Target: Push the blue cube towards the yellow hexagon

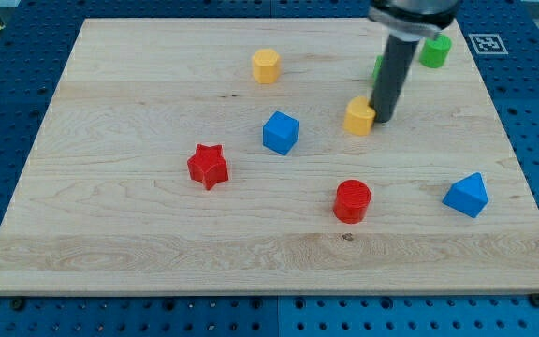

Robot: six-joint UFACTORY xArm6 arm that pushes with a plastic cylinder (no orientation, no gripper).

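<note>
In the camera view, the tip (382, 119) was seen touching a yellow block (359, 117) — well right of the blue cube (281, 132). No jaws existed. Approach was judged unfinished — repositioning below-right of the cube, opposite the yellow hexagon (266, 65), was needed.

Pale wooden board (110, 234), resting on a blue perforated bench (7, 140). It carried: yellow hexagon (266, 65), blue cube (281, 132), red star (208, 166), red cylinder (352, 200). Also a second yellow block (359, 116), blue wedge-like block (466, 195), green cylinder (435, 50), and a partly hidden green block (379, 65).
</note>
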